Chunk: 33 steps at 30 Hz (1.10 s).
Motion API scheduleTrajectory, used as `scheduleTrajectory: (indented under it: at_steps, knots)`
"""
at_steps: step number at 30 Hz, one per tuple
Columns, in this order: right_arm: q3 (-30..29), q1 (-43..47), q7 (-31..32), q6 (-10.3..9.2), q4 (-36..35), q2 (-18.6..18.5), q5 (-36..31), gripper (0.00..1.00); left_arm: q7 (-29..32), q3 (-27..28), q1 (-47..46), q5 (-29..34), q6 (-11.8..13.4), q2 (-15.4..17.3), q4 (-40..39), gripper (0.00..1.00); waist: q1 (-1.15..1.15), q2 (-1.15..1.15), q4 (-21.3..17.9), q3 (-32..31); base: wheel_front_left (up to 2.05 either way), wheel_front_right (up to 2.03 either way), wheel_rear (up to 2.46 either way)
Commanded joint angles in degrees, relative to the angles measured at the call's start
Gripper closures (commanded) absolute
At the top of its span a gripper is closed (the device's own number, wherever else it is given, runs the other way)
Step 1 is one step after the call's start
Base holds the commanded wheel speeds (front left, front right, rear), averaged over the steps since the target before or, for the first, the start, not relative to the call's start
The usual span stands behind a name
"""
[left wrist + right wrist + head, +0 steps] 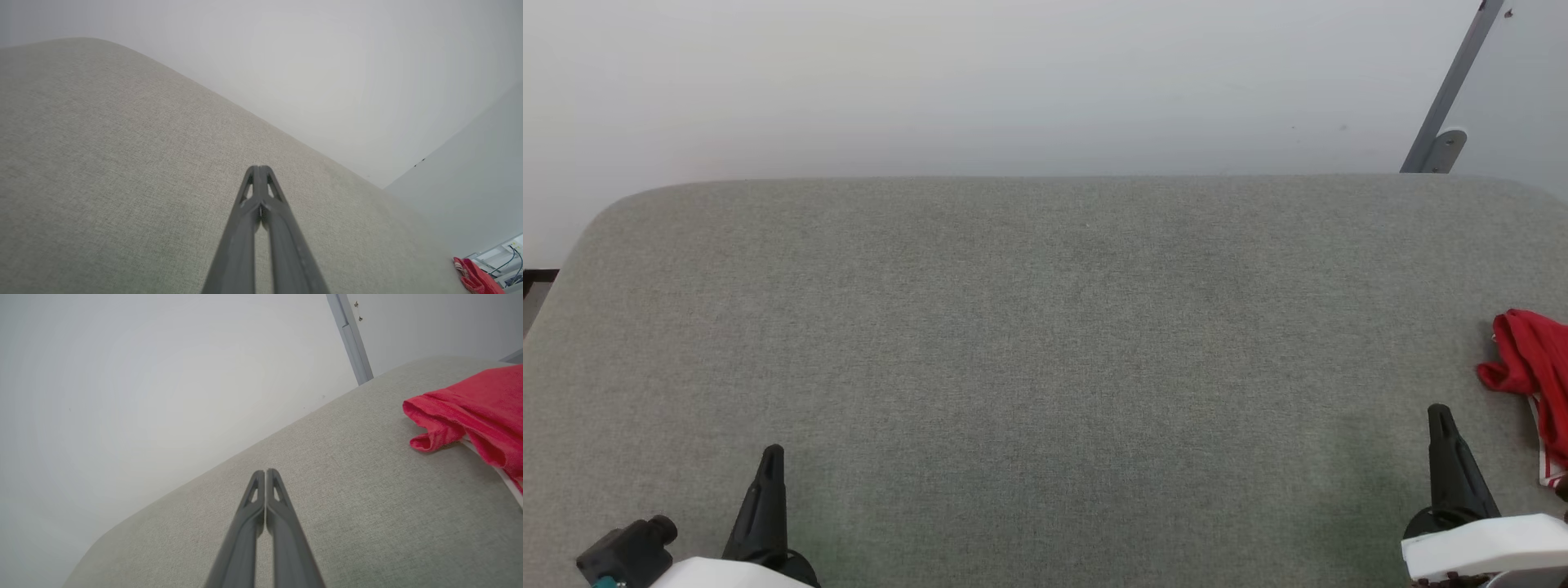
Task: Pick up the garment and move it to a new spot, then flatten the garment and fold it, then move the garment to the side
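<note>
1. Red T-shirt (1531,359): bunched in loose, rumpled folds at the right edge of the grey fabric-covered surface (1045,327), partly cut off by the head view. Strip of white with striped trim along its near side. Not spread flat; whether folded, impossible to tell.
2. Left claw (772,457): near-left corner, fingers pressed together tip to tip, nothing between them, over bare fabric and well apart from the T-shirt.
3. Right claw (1439,412): near-right, likewise closed and empty. Near the T-shirt but not touching it; the closer of the two.
4. Placement, as judged: both claws low at the near edge, as if at rest, with the middle of the surface left as working room. T-shirt off to the right fits either a heap awaiting pickup or a piece set aside after folding.
5. Background: pale wall (1013,82) on the far side, grey metal strut (1454,90) at far right.
</note>
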Motion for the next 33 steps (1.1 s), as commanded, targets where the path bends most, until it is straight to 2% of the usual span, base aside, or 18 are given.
scheduleTrajectory:
  at_steps: [1, 20, 33]
  knots:
    - [0.0, -1.6, 0.5, 0.00, -0.5, -0.1, 2.2, 1.00, 0.6, 0.5, -1.8, -2.3, 0.0, 0.1, -0.4, 1.00, 0.00, 0.00, 0.0, 0.0, 0.00, 0.00, 0.00]
    - [0.3, -3.9, 4.0, -0.01, 1.4, 0.5, 16.3, 1.00, 4.2, 1.6, -4.3, -16.4, 0.1, -0.9, 0.8, 1.00, 0.00, 0.00, -0.6, 0.0, 0.00, 0.00, 0.00]
    - [0.5, -5.1, 5.9, -0.01, 2.5, 0.9, 23.9, 1.00, 6.3, 2.3, -5.7, -23.8, 0.1, -1.6, 1.6, 1.00, 0.00, 0.00, -1.0, -0.1, 0.00, 0.00, 0.00]
